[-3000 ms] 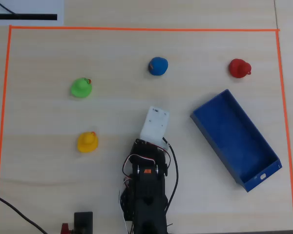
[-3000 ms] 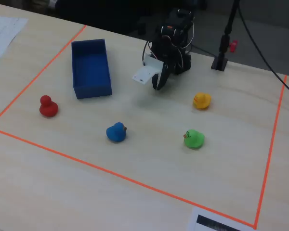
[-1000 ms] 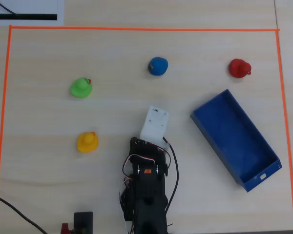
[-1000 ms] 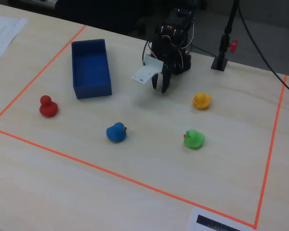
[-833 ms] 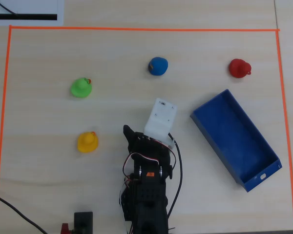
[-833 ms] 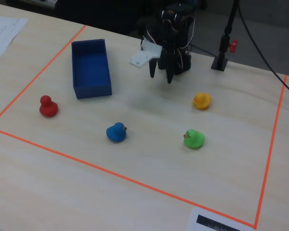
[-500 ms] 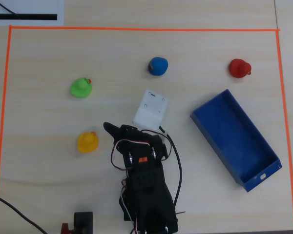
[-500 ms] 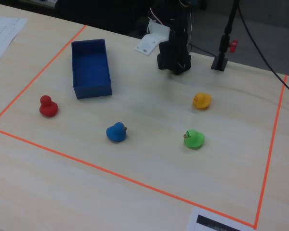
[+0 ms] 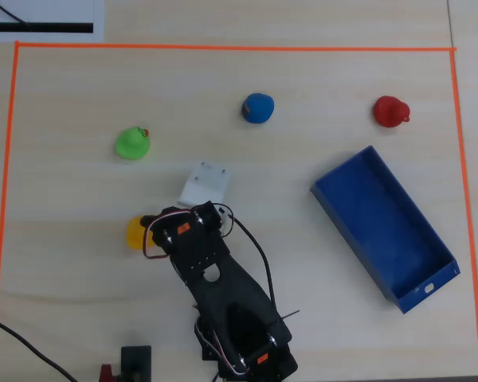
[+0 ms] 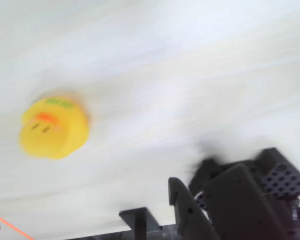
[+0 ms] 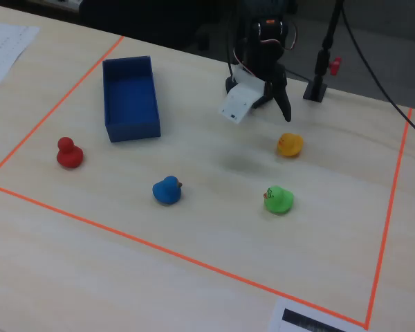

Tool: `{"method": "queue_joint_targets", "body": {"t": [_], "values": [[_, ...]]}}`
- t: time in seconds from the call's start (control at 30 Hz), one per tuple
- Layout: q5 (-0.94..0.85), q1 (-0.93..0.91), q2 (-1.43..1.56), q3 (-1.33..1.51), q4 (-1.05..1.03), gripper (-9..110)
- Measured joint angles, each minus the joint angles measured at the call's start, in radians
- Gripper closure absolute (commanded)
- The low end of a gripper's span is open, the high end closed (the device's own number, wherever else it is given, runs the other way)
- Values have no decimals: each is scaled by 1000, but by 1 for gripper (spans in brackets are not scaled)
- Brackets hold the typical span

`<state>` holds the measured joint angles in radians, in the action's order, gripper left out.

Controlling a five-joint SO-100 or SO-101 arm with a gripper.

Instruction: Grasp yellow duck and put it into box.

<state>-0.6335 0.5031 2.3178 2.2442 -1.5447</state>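
The yellow duck point(image 9: 134, 233) sits on the table at the left of my gripper point(image 9: 154, 226) in the overhead view, partly hidden by it. In the blurred wrist view the yellow duck point(image 10: 54, 127) lies at the left, ahead of my gripper point(image 10: 82, 197), whose jaws stand wide apart with nothing between them. In the fixed view my gripper point(image 11: 277, 107) hangs just above and behind the yellow duck point(image 11: 290, 144), not touching it. The blue box point(image 9: 382, 227) lies empty at the right, far from the duck; it also shows in the fixed view point(image 11: 130, 93).
A green duck point(image 9: 132, 143), a blue duck point(image 9: 258, 107) and a red duck point(image 9: 391, 111) sit farther out. Orange tape point(image 9: 223, 48) borders the work area. A black stand point(image 9: 135, 358) is beside the arm's base.
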Motion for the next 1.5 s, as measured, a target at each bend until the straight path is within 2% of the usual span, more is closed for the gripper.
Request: {"method": "queue_joint_targets", "body": {"t": [0.1, 0.5, 0.9, 1.33, 1.5], "values": [[46, 84, -26, -18, 2, 56], [120, 192, -196, -181, 0, 56], [160, 249, -328, -123, 190, 56], [163, 241, -374, 75, 442, 54], [164, 221, -374, 144, 537, 59]]}}
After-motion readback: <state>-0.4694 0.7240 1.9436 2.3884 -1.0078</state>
